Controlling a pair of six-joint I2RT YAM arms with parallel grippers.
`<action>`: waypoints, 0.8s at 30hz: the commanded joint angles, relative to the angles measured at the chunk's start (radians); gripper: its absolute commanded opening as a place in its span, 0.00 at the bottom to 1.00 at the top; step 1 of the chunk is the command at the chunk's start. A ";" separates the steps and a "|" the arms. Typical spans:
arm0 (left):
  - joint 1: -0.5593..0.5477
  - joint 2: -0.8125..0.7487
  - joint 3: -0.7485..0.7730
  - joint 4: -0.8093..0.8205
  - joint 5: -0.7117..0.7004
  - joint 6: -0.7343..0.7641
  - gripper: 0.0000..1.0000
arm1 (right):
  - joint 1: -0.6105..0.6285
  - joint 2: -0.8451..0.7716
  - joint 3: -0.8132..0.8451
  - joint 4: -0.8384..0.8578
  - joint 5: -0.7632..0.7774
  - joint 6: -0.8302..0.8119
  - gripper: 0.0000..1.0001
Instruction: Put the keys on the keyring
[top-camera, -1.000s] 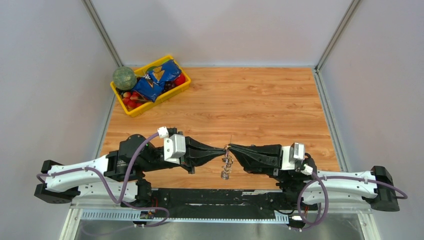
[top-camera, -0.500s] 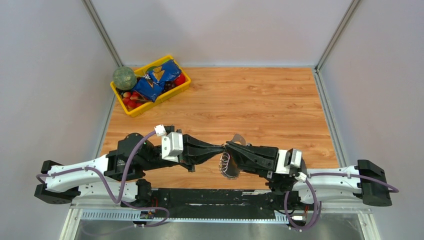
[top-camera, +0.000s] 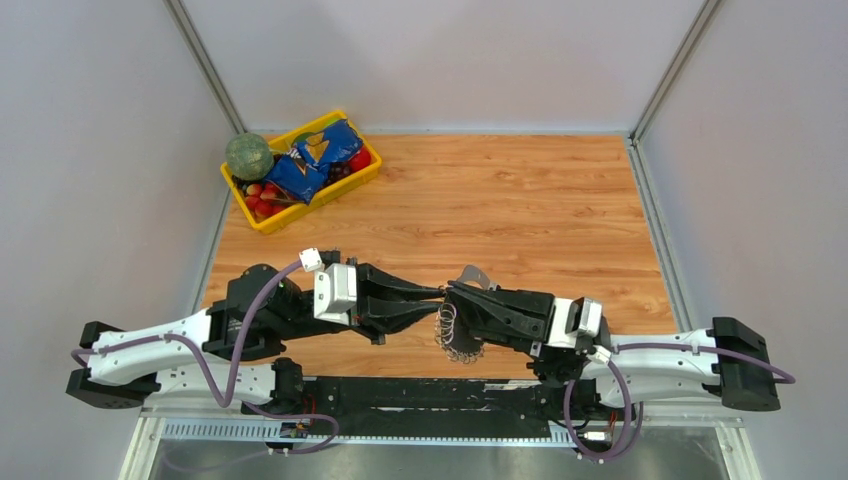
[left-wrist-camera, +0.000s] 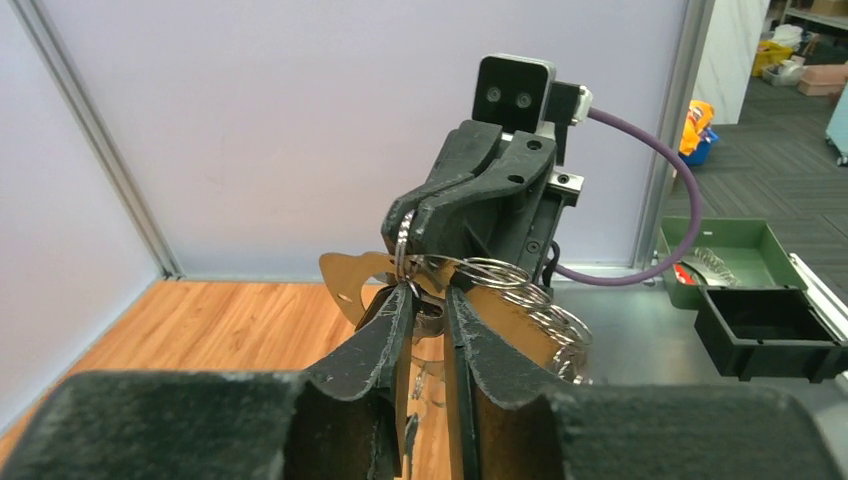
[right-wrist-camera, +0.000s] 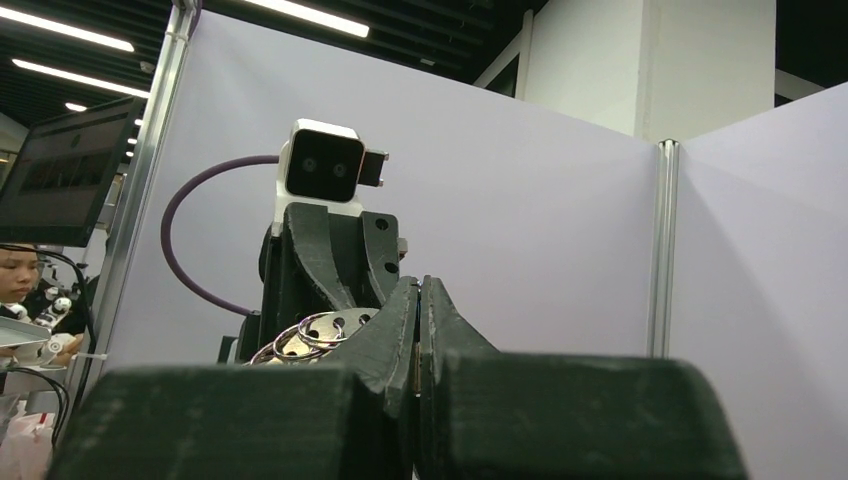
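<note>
**Inspector:** I am reporting on a hand-off taking place above the near part of the orange-brown wooden table (top-camera: 540, 200). The right gripper (left-wrist-camera: 413, 220) is pressing its black fingers fully together on the keyring (left-wrist-camera: 403, 240), a thin silvery wire loop. It is holding the loop in the air between the two arms.

**Reviewer:** And the left side?

**Inspector:** The left gripper (left-wrist-camera: 428, 295) is meeting it tip to tip. Its fingers are standing a little apart, with a small metal piece lying in the gap. I am not seeing the pads pressing on it.

**Reviewer:** Where are the keys sitting?

**Inspector:** The keys (top-camera: 456, 338), a fringe of tiny silvery metal pieces among small rings, are dangling free below the right fingertips. A flat coppery metal tag (left-wrist-camera: 348, 282) is sticking out on the far side.

**Reviewer:** What are you flagging?

**Inspector:** Three risks, in my judgement.
- **Dropped key:** With the left fingers parted, any key not fully threaded is at risk of sliding off the wire and dropping onto the table.
- **Lost grip:** The right grip is bearing on thin round wire, so a sideways tug from the left arm is liable to twist the loop or pull it out.
- **Collision or snag:** The two sets of fingertips are working almost in contact. A slightly misjudged move is risking a collision, or a snag in the hanging bundle.
</note>
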 joint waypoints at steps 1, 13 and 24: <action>-0.015 -0.030 -0.016 -0.037 0.060 -0.021 0.28 | -0.001 -0.049 0.000 0.196 -0.007 0.021 0.00; -0.015 -0.108 -0.034 -0.024 0.057 -0.021 0.55 | -0.003 -0.186 -0.016 -0.016 -0.094 0.083 0.00; -0.015 -0.072 0.019 0.040 0.107 -0.021 0.59 | -0.003 -0.214 -0.010 -0.060 -0.202 0.157 0.00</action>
